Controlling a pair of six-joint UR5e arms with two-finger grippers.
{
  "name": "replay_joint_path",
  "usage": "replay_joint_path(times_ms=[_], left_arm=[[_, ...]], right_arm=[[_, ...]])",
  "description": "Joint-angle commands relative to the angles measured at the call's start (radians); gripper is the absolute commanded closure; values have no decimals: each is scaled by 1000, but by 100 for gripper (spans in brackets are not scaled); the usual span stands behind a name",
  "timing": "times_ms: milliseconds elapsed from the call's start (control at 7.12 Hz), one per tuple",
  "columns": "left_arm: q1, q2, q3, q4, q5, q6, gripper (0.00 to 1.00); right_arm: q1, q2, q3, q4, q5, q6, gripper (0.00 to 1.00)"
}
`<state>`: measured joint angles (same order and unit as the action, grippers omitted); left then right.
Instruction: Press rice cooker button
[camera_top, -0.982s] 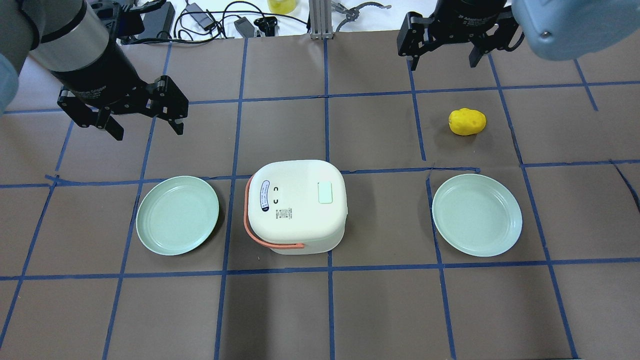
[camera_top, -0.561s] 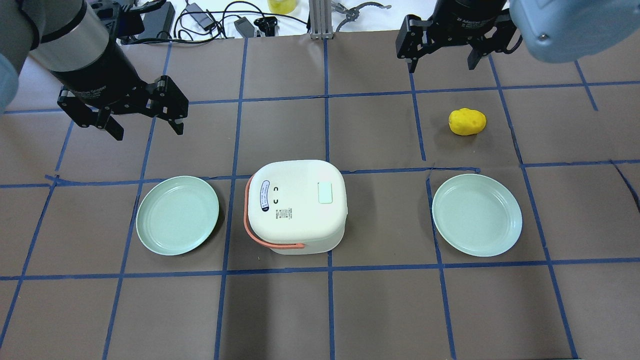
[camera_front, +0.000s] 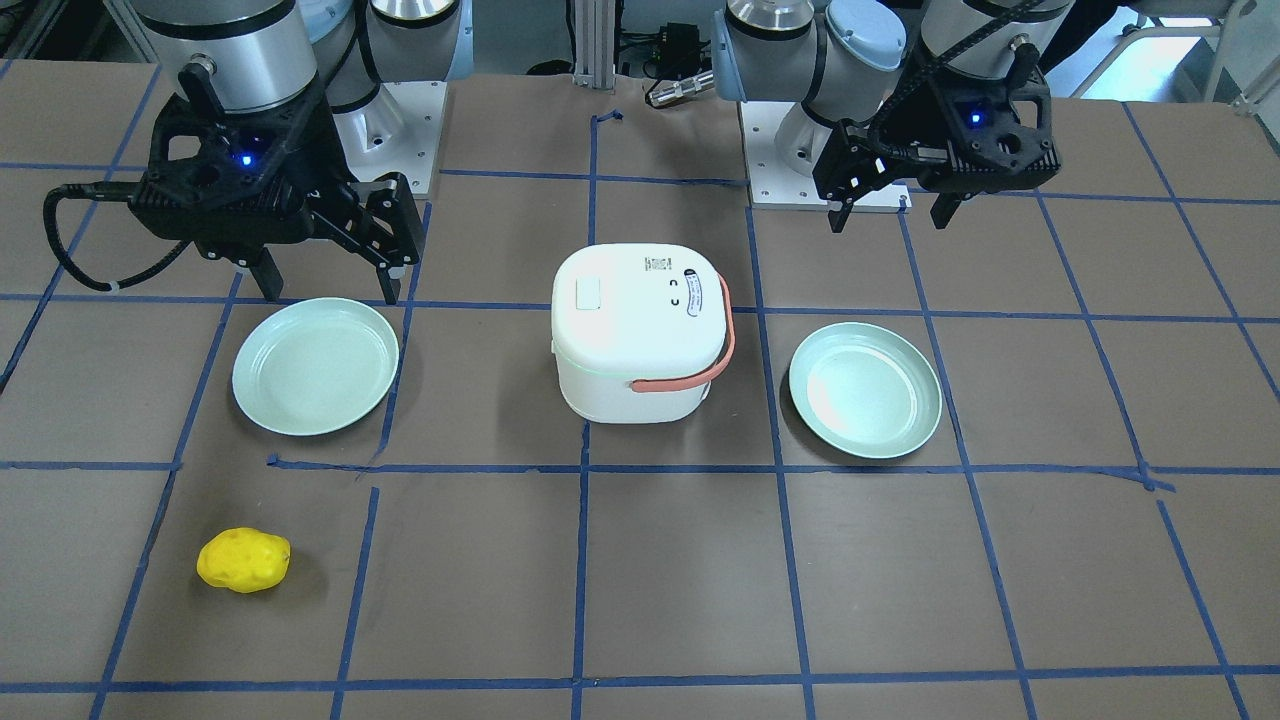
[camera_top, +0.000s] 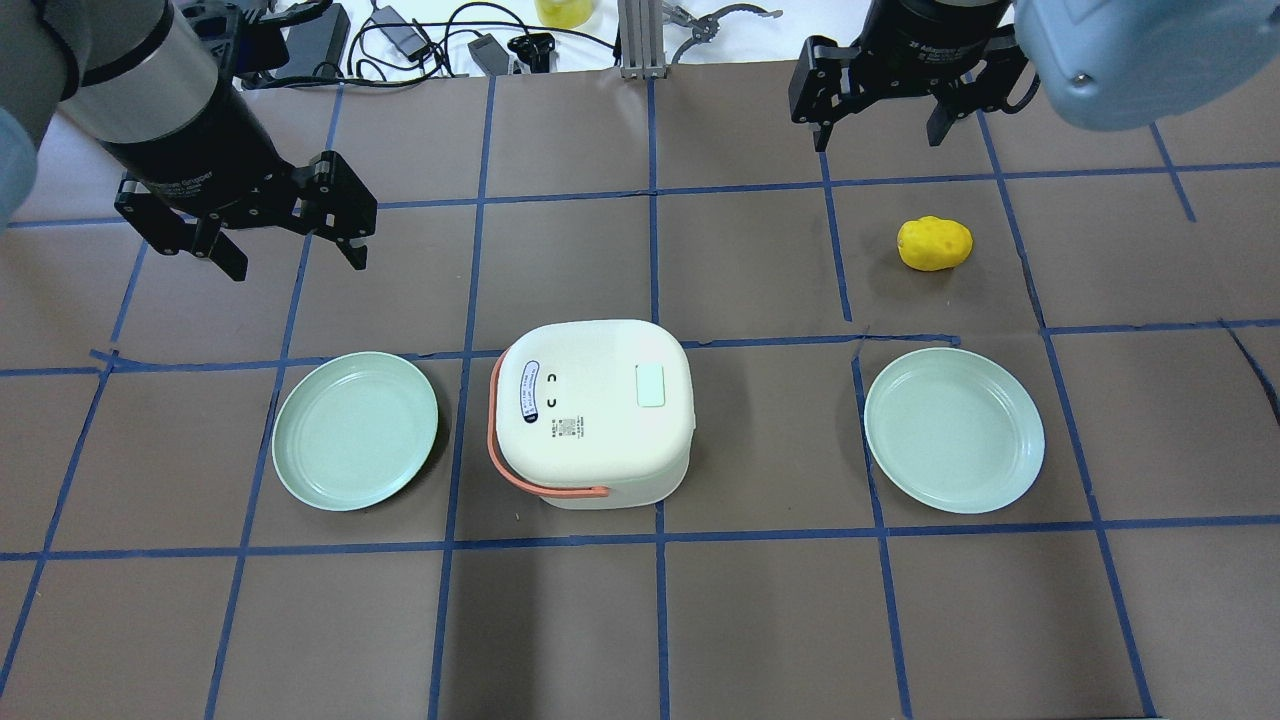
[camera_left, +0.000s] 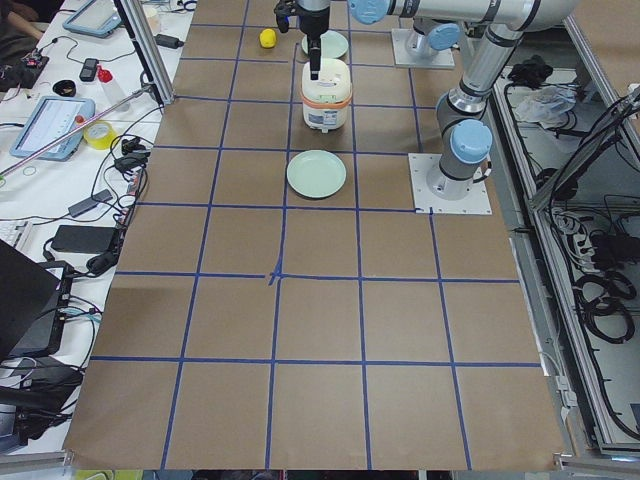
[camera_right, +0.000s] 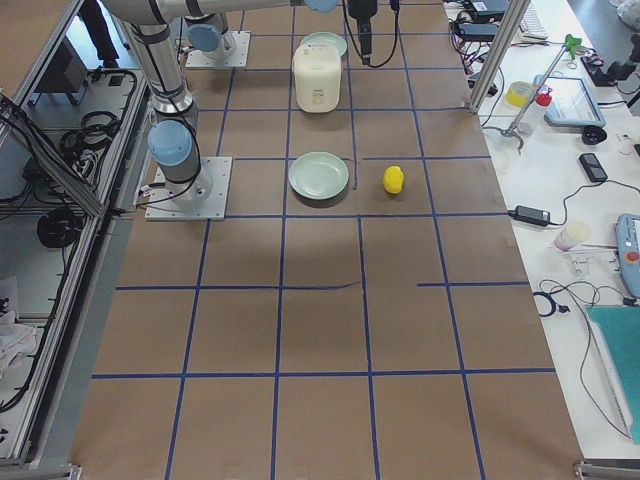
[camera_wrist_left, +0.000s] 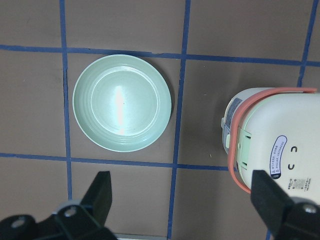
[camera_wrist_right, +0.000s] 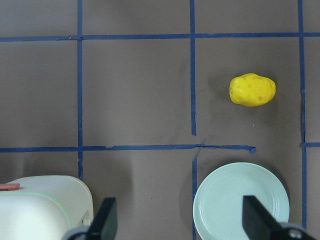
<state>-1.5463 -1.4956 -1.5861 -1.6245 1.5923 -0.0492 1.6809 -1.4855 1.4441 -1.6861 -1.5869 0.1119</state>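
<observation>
The white rice cooker (camera_top: 590, 415) with an orange handle stands mid-table, lid shut, a pale green button (camera_top: 650, 385) on its lid. It also shows in the front view (camera_front: 640, 345), with the button (camera_front: 588, 294) on top. My left gripper (camera_top: 297, 262) is open and empty, hovering left of and beyond the cooker; the left wrist view shows the cooker (camera_wrist_left: 272, 150) at its right edge. My right gripper (camera_top: 880, 135) is open and empty near the table's far right. The right wrist view catches the cooker's corner (camera_wrist_right: 45, 207).
A pale green plate (camera_top: 355, 430) lies left of the cooker and another plate (camera_top: 955, 430) lies to its right. A yellow potato-like object (camera_top: 934, 243) sits beyond the right plate. Cables and devices (camera_top: 400, 40) lie past the far edge.
My right gripper has barely moved. My left gripper and the cooker have not moved.
</observation>
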Motion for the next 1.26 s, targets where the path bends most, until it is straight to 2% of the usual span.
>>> replay_joint_path(times_ms=[0,140,281,702,1123], left_arm=[[0,0,0,0,0,-1,0],[0,0,0,0,0,-1,0],[0,0,0,0,0,0,0],[0,0,0,0,0,-1,0],[0,0,0,0,0,0,0]], right_arm=[[22,-1,31,-7,16,2,70],[46,1,39,-7,42,3,89],[80,8,42,3,66,11,100],[231,8,174,-24,65,190,100],[304,17,286,-163,68,209,100]])
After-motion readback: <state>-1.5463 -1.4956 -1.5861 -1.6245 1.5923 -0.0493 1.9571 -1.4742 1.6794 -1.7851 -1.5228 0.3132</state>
